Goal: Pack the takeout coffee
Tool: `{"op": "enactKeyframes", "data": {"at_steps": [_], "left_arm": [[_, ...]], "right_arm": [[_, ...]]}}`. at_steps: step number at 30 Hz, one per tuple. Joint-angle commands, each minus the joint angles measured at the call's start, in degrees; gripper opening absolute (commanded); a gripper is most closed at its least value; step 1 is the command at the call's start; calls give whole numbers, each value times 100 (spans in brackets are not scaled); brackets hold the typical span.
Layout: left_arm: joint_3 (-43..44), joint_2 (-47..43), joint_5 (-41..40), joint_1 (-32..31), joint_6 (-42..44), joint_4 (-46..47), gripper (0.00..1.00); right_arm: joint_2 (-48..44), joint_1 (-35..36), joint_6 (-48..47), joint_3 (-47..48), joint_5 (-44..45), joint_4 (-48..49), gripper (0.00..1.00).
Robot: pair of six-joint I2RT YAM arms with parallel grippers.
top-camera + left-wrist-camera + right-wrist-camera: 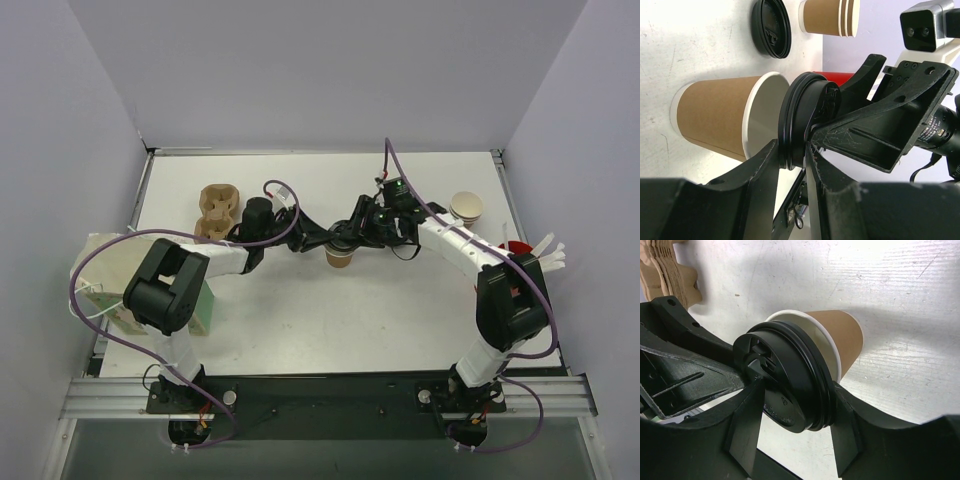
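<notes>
The takeout coffee, a brown kraft cup (pixel 340 258), stands mid-table. It shows in the left wrist view (pixel 715 117) and in the right wrist view (pixel 842 335). Its black lid (pixel 800 120) sits tilted at the cup's mouth, with the white rim still showing beside it (pixel 785 380). My left gripper (pixel 325 240) pinches the lid's edge between its fingers (pixel 790 150). My right gripper (pixel 352 235) grips the lid across its width (pixel 795 390). Both grippers meet right over the cup.
A tan pulp carrier (pixel 217 212) lies at the back left and also shows in the right wrist view (pixel 670 270). Stacked cups (pixel 466 207) stand at the back right, with a spare black lid (pixel 771 27) beside them (pixel 830 17). A red item (pixel 515 247) sits at the right edge. A paper bag (pixel 110 290) sits at the left edge.
</notes>
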Motion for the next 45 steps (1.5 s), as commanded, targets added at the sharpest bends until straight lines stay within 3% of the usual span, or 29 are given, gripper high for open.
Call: {"op": "enactKeyframes", "data": {"at_steps": [1,27,45], "left_arm": [[57,-56,81,3,-29,629,36],[110,-47,99,3,-46,620,36],[-39,15,81,11,-81,778,36]], "right_arm": [[126,29,-293,142,364,-499,47],[372,213,-653,880,882,-1351,51],[715,284,-688,898,927,-1307,52]]}}
